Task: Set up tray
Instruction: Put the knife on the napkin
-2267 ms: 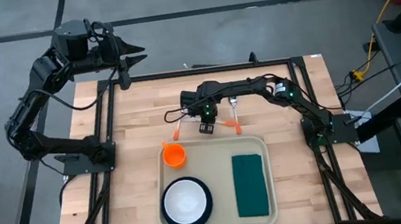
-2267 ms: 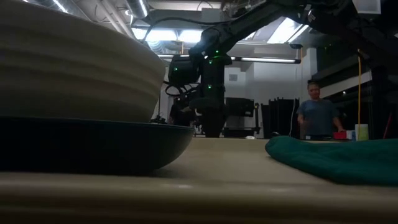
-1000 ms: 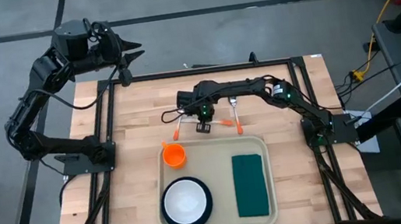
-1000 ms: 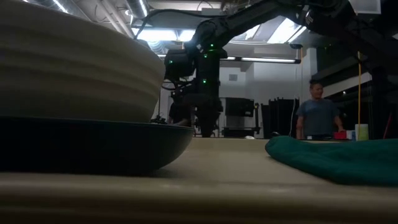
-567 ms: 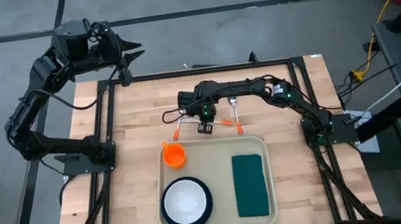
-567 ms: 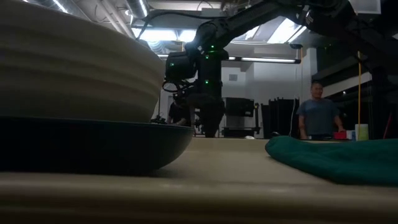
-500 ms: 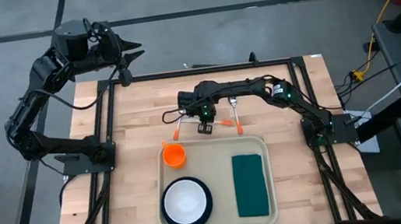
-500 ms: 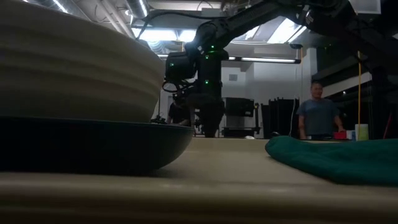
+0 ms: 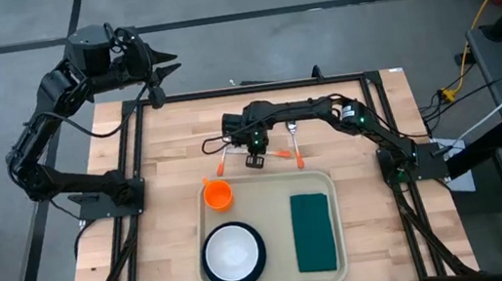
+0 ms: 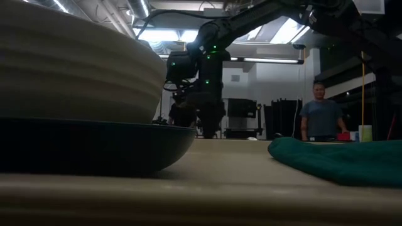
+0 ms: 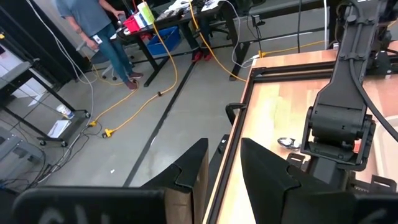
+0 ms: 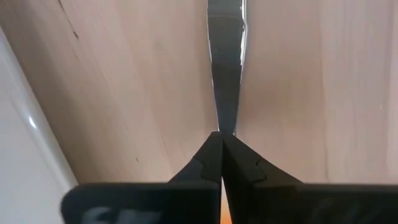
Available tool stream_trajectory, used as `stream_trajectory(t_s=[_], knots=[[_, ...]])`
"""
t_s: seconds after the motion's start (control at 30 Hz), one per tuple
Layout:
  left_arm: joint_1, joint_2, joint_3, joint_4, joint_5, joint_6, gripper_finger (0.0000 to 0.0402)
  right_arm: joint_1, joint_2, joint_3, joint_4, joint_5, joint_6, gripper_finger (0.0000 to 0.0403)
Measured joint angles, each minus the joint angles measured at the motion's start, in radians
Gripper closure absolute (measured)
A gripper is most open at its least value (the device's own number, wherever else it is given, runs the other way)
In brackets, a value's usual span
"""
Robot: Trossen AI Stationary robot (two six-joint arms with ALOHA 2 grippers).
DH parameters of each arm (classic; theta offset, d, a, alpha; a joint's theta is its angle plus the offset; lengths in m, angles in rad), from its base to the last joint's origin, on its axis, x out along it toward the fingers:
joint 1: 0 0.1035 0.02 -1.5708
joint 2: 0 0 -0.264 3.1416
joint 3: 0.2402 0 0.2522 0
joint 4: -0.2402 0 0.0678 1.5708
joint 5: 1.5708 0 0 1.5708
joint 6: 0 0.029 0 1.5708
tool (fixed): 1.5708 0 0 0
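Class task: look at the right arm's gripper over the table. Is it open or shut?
Shut. In its wrist view the right gripper has its fingertips pinched together on a thin metal utensil lying on the wooden table.

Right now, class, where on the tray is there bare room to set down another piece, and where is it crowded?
Bare tray: the strip between bowl and napkin, and the far edge right of the orange cup. Crowded: beyond that edge, where the right gripper pinches cutlery.

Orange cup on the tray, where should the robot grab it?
Probably by its rim, coming straight down from above. The orange cup stands upright, mouth open upward, at the tray's far left corner, so one finger can go inside and one outside. The left gripper is open and free; the right gripper is shut on a silver utensil.
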Motion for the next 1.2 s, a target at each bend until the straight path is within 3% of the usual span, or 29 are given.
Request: stream_trajectory(t_s=[0.2, 1.2], knots=[[0.0, 0.0, 0.0, 0.0, 0.001, -0.009, 0.0313, -0.007, 0.021, 0.002, 0.014, -0.048, 0.002, 0.0394], [0.0, 0.0, 0.0, -0.002, 0.004, -0.018, 0.0313, -0.027, 0.037, 0.002, -0.066, -0.048, 0.034, 0.0393]])
